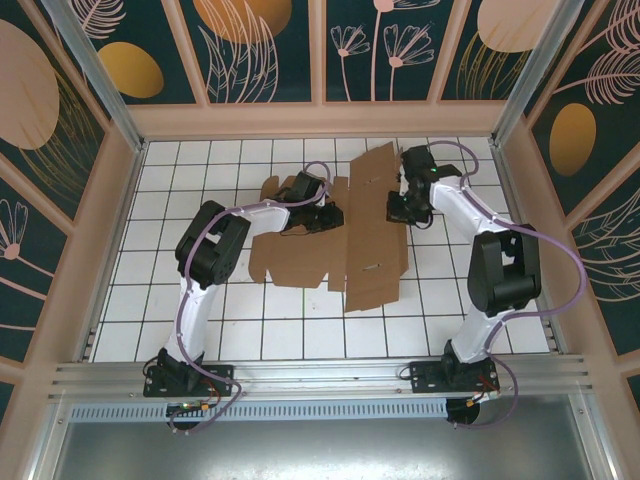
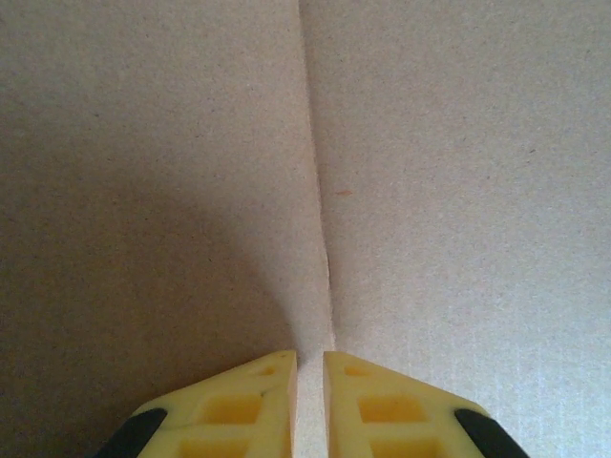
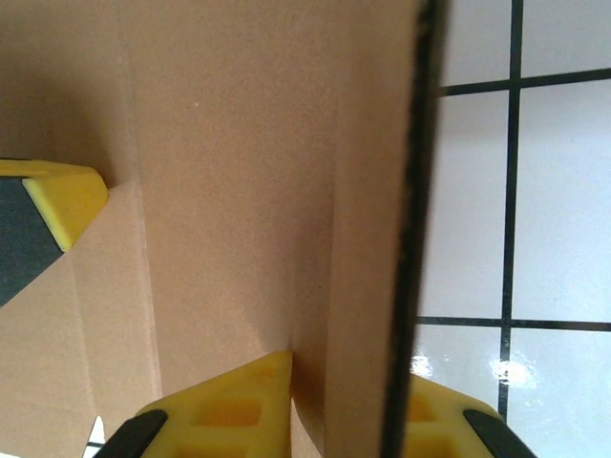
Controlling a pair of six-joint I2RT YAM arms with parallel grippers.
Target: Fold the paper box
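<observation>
**Paper box (image 1: 295, 262) spread on the desk, both my jaws on it**

Brown card, cut with flaps and tabs, lies opened out over the white tiled desk (image 1: 180, 300), in the middle and toward the far side. Most of it lies flat. Its long middle panel runs away from me and a shorter panel sticks out to the left. Along the right side a long flap (image 1: 372, 170) is tilted up off the tiles.

My left arm (image 1: 210, 250) reaches in over the left panel, and my left jaws sit at its far end, down at the card. In the left wrist view the yellow fingertips (image 2: 253, 396) are almost together, with just a thin slit between them. A crease (image 2: 320, 219) in the card runs straight down into that slit. The card to the left of it is in shadow and the card to the right is lit. Whether any card is nipped in the slit I cannot tell.

My right arm (image 1: 505, 265) bends in from the right, and my right jaws meet the box at its right edge, by the raised flap. In the right wrist view that flap (image 3: 239, 191) stands on edge between my fingers. One yellow fingertip (image 3: 258, 391) lies against its brown face. The other is partly hidden behind its dark cut edge, on the side of the tiles (image 3: 563, 210). These jaws are narrow, with the flap held between them.
</observation>
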